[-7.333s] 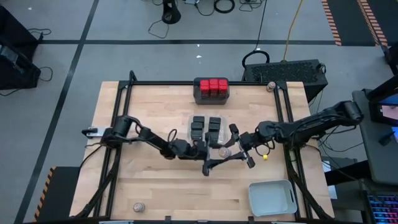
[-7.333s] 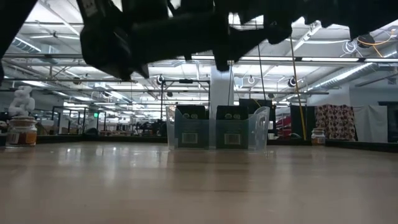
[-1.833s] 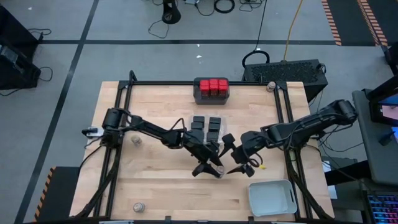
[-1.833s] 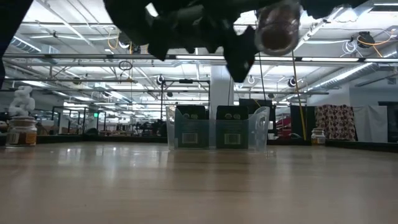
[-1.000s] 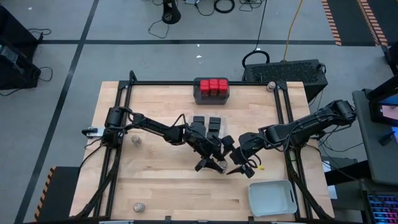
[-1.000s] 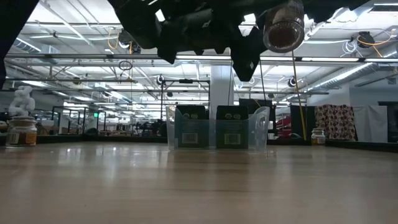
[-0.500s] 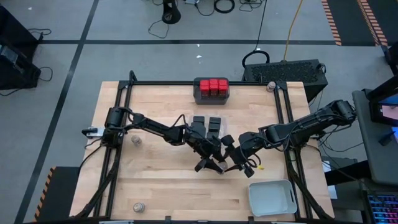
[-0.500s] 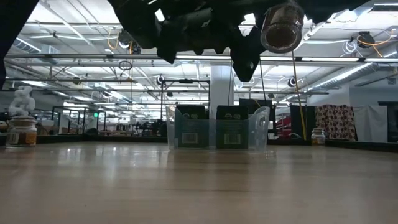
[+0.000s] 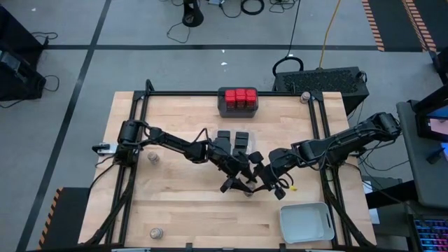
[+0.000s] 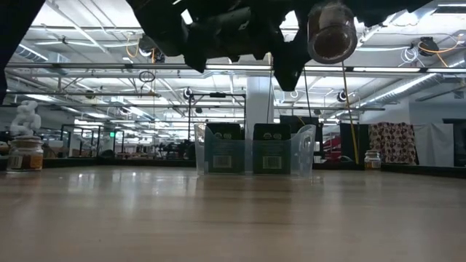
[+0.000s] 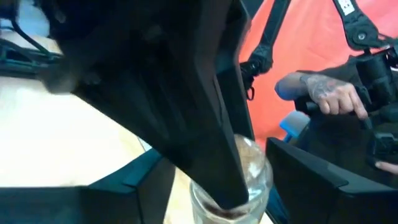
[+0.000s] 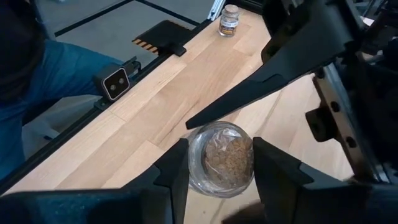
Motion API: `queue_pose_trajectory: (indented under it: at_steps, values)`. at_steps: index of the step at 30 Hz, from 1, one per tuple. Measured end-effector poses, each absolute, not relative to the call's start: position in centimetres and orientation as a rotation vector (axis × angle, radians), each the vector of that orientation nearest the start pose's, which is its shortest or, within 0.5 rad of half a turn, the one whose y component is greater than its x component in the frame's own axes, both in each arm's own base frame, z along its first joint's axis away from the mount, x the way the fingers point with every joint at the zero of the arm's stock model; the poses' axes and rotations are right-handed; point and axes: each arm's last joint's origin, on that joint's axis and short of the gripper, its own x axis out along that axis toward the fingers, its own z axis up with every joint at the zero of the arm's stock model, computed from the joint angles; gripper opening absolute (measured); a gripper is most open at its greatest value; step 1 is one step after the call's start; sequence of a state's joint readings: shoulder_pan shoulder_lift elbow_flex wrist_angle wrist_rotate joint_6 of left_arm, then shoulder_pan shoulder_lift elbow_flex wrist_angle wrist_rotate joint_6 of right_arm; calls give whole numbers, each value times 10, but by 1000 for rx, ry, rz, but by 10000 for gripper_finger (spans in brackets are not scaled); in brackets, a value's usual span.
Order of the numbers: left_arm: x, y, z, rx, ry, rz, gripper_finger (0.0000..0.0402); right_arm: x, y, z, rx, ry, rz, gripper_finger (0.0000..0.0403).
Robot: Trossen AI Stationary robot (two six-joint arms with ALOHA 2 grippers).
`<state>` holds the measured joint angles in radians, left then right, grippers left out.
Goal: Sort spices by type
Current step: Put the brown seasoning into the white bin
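A round clear jar (image 12: 221, 160) of brownish grains is held aloft. Red-topped containers (image 9: 238, 96) and black boxes (image 9: 232, 141) are grouped separately; other jars (image 9: 156, 232) are scattered.

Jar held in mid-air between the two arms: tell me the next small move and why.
Probably ease the left pincer clear of the jar. In the right wrist view the right pincer grips the jar's sides, so it likely can carry it alone.

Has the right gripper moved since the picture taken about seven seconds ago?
Yes. In the high view the right gripper now sits closer to the pale grey tray and farther from the clear tray than it did then.
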<state>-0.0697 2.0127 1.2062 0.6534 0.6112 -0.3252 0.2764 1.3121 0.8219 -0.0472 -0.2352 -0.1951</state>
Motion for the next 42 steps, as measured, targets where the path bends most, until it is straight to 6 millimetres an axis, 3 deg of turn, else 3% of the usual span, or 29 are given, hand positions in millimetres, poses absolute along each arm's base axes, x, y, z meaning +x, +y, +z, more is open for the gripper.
queue_pose_trajectory:
  at_steps: [5, 10, 19, 25, 32, 39, 42]
  values:
    - [434, -46, 193, -356, 263, -647, 280, 266, 83, 247, -196, 498, 554, 132]
    - [434, -35, 194, -367, 270, -664, 285, 266, 83, 246, -184, 506, 549, 132]
    - [425, -23, 216, -327, 267, -675, 286, 264, 82, 248, -159, 517, 538, 132]
    - [408, -23, 238, -216, 326, -556, 286, 257, 82, 250, -125, 573, 536, 132]
    - [382, -33, 269, -113, 284, -477, 286, 246, 99, 266, -157, 715, 496, 132]
    - [369, -50, 272, -56, 351, -436, 286, 231, 127, 283, -96, 803, 441, 132]
    - [368, -54, 269, -54, 380, -437, 286, 220, 137, 281, -43, 871, 401, 132]
